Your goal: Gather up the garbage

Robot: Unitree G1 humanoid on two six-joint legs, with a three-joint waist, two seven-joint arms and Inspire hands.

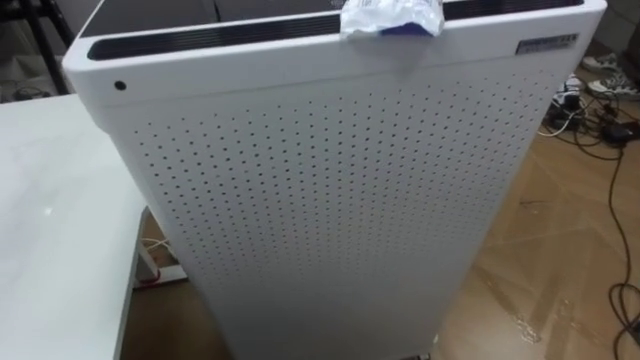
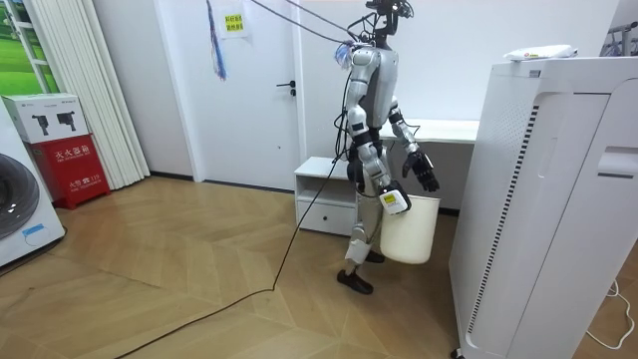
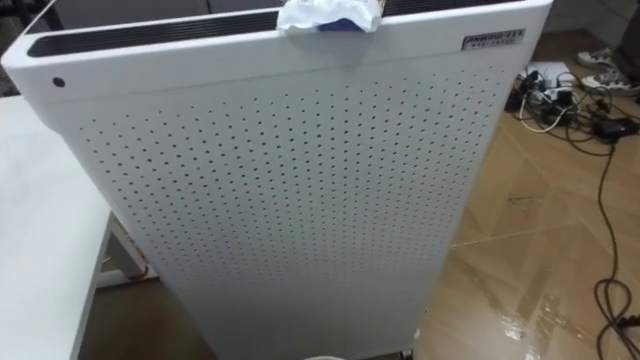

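Wooden floor (image 2: 150, 279) bears a tall white perforated air purifier (image 1: 330, 200) with a crumpled white-and-blue wrapper (image 1: 392, 17) on its top edge; facing it, the robot's right hand (image 2: 393, 199) grasps a white plastic bin (image 2: 409, 234), and the left hand is open.

The robot stands upright in the room view, one foot behind the other, facing that view's right. Its right hand (image 2: 393, 200) hangs low before the thigh. Its left hand (image 2: 426, 172) reaches forward at waist height, fingers loosely spread and drooping.
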